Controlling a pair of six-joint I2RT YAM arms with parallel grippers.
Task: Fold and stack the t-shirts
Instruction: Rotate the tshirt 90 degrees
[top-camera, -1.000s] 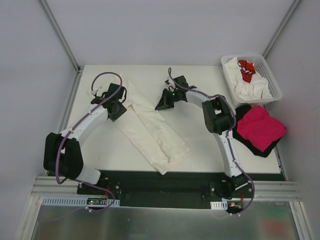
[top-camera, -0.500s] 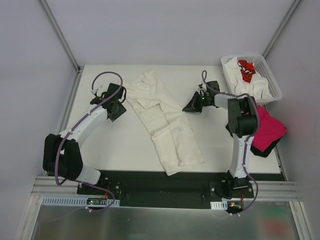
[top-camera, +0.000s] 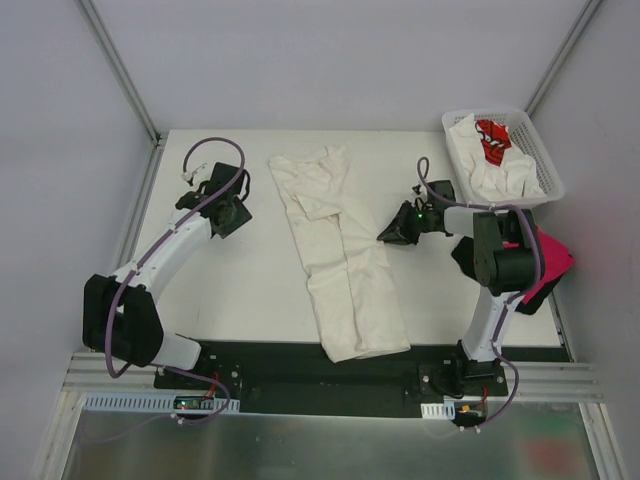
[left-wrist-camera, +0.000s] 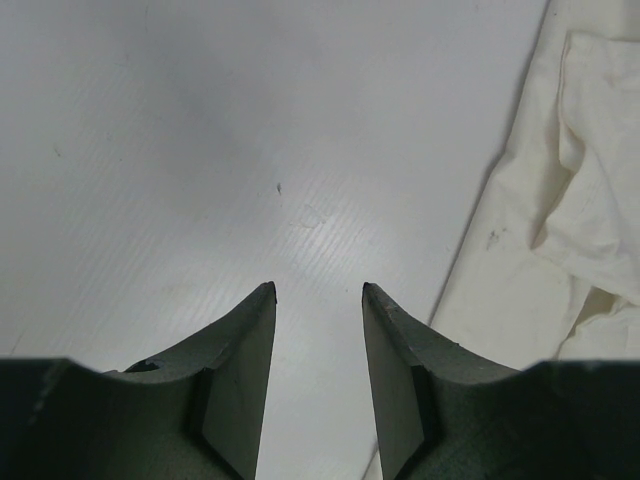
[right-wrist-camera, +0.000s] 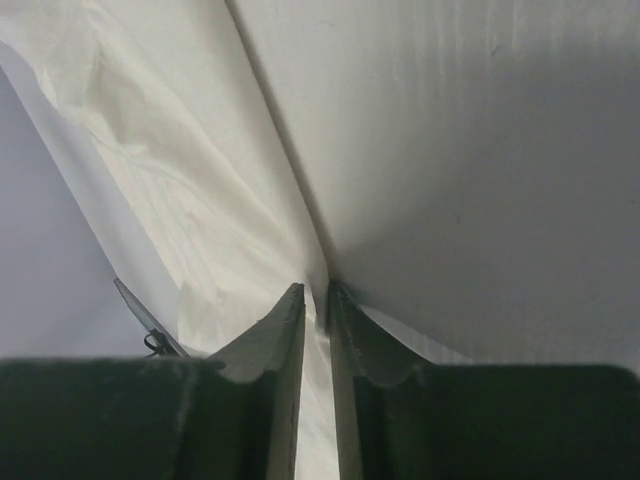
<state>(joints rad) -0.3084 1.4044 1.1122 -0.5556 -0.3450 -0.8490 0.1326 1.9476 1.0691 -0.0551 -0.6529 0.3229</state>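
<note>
**At mid-table, one pinched edge carries all the risk**

Down the centre of the table (top-camera: 230, 290) lies the cream t-shirt (top-camera: 340, 250), folded into a long strip, its lower end reaching the table's near edge at the bottom of the frame. The right gripper (right-wrist-camera: 316, 290) sits at the strip's right edge with its fingers closed to a thin slit. The cloth's border runs straight in between the tips, so it looks pinched there. The left gripper (left-wrist-camera: 318, 290) hovers over bare table left of the shirt, its fingers parted and holding nothing.

A pull from that single pinch could skew the strip or peel the fold open, since nothing anchors the far side. The thin bite could also slip, and the lower end could slide off the edge.

At upper right, the white lattice basket (top-camera: 490, 112) holds crumpled white t-shirts (top-camera: 500, 175) and a red-printed t-shirt (top-camera: 492, 138). A magenta-pink t-shirt (top-camera: 548, 262) lies below it.
</note>
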